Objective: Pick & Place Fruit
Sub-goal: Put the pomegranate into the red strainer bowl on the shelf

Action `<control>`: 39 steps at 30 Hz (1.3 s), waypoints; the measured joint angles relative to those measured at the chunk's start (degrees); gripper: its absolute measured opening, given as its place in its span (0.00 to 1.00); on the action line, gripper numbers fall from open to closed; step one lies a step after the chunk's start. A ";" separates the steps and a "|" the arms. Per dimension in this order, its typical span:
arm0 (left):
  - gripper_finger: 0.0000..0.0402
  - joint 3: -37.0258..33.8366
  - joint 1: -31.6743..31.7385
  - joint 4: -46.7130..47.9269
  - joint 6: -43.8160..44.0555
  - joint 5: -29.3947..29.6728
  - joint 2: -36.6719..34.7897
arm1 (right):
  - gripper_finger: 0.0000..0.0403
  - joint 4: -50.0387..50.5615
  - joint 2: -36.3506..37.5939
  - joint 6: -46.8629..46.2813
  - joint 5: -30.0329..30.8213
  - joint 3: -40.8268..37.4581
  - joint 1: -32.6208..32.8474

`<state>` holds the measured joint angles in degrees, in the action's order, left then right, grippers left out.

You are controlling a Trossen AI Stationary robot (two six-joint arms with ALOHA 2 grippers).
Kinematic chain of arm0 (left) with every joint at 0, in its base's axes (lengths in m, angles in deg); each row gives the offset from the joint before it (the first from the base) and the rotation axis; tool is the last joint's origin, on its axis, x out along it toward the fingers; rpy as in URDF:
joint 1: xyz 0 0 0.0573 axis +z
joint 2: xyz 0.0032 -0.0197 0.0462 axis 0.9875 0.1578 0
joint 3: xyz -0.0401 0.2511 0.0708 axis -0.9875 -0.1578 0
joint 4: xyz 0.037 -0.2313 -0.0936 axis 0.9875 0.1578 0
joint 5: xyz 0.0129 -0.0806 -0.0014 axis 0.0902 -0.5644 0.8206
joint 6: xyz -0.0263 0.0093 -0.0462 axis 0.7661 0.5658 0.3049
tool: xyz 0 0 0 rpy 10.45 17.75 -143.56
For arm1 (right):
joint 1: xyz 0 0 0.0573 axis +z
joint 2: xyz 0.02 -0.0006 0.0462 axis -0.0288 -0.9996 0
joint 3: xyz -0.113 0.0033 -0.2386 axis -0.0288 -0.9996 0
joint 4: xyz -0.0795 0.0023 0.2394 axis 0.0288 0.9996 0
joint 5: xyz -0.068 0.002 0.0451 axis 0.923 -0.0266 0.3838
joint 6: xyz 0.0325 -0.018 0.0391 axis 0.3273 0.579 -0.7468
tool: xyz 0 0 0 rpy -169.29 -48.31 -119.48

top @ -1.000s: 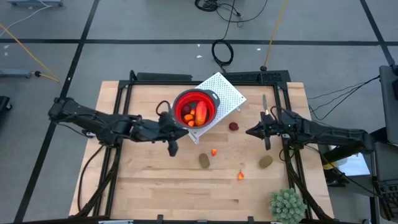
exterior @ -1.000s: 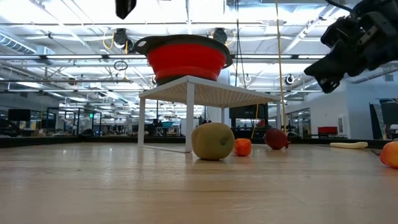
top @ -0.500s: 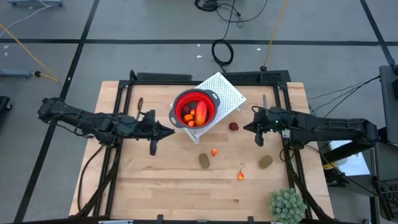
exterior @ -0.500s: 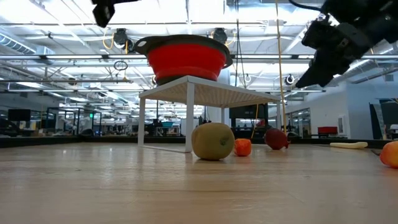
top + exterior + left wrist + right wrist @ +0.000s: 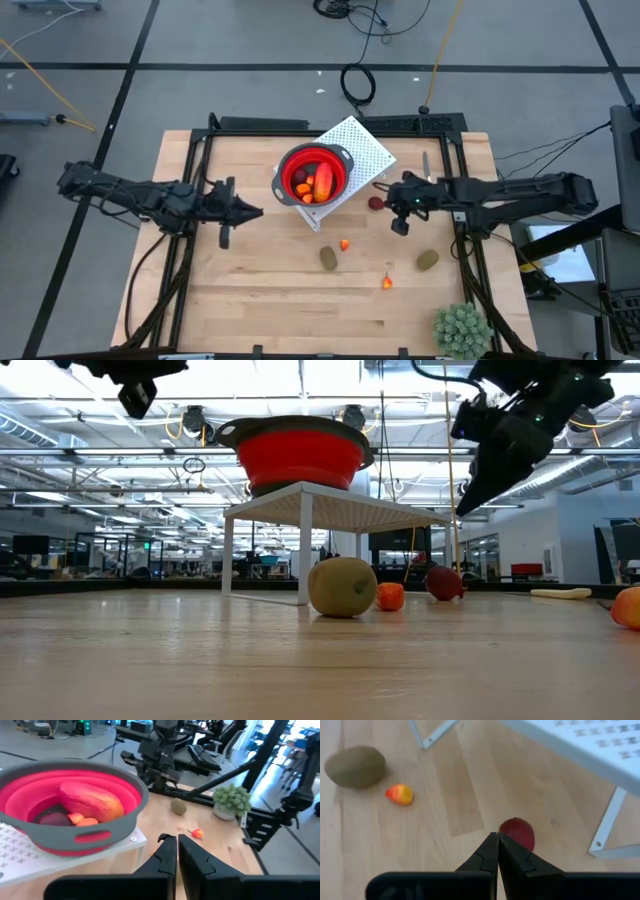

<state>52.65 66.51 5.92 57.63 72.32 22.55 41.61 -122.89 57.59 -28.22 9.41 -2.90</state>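
The wooden table (image 5: pixel 250 300) fills the middle of the high view, with both dark arms reaching in from its sides. A white perforated stand (image 5: pixel 368 148) sits at upper centre, and the red bowl (image 5: pixel 312 175) rests on its near corner, raised off the wood, likely as the drop-off spot. Inside the bowl lie a long red-orange fruit (image 5: pixel 92 802), a dark red piece and small orange bits.

A spiky green plant (image 5: pixel 462 330) stands at the lower right corner, apart from the work.

The left gripper (image 5: pixel 224 238) hangs left of the bowl over bare wood, jaws clenched and empty; it seems to be waiting clear of the drop-off. The right gripper (image 5: pixel 399 226) is just right of centre, jaws pressed together with nothing between them, tips aimed at a dark red ball (image 5: pixel 517 833) near the stand's leg, probably the next pick; the jaws must open first.

Loose fruit lies below centre: one brown-green oval (image 5: pixel 328 258), another (image 5: pixel 427 261) further right, a small orange bit (image 5: pixel 344 244) just right of the first oval, and another orange bit (image 5: pixel 387 283) lower down.
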 joint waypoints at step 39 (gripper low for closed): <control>0.05 -4.50 0.01 4.53 -2.52 -7.23 -9.06 | 0.50 1.06 -7.98 -11.24 3.90 1.61 0.52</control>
<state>48.15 66.53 10.45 55.11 65.09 13.49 42.67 -130.87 46.34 -24.32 11.02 -2.38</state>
